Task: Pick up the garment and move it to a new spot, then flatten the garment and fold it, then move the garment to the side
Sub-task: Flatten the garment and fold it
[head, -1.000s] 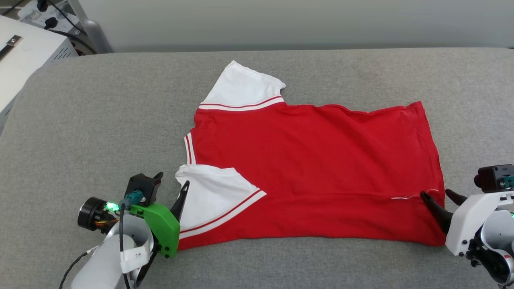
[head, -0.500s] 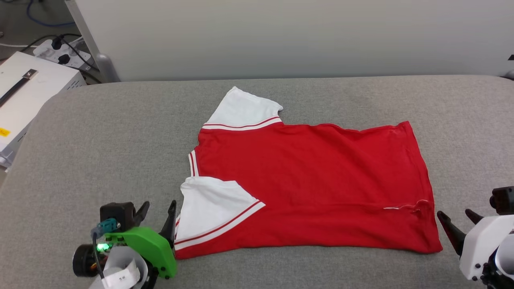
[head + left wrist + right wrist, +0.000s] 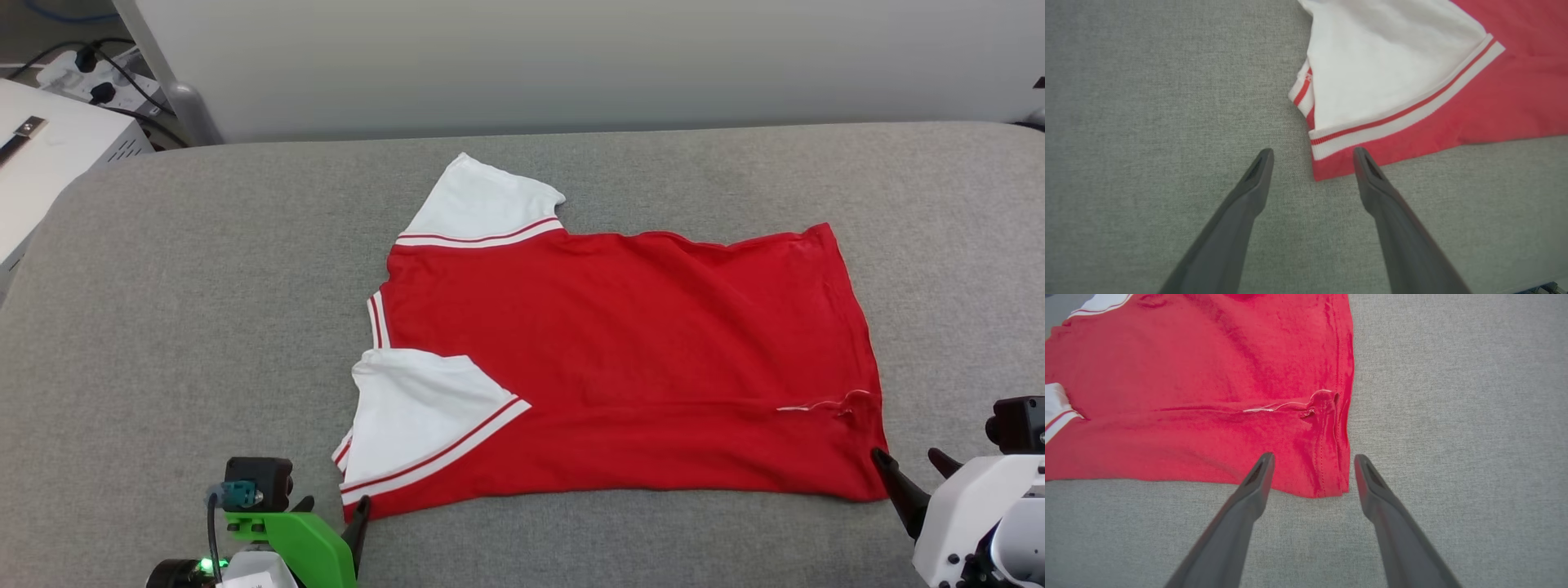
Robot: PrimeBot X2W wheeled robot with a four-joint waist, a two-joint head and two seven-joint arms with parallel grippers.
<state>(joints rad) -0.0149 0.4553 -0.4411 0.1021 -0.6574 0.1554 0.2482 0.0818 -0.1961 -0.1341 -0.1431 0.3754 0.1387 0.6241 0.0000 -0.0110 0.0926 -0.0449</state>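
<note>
The garment lies flat on the grey padded surface, plain red side up. One white sleeve points away at the far left, and the other is folded over the red body at the near left. My left gripper is open just off the near left corner. In the left wrist view its fingertips straddle that striped corner of the garment from above. My right gripper is open at the near right hem corner. The right wrist view has its fingertips on either side of the garment hem.
A white cabinet stands beyond the surface's far left corner, with a power strip and cables behind it. A pale wall panel runs along the back edge. Bare grey surface lies to the left, right and front of the garment.
Both grippers have drawn back toward the near edge: the left from beside the folded sleeve to the near left corner, the right off the hem to the near right corner. The head camera shifted.
</note>
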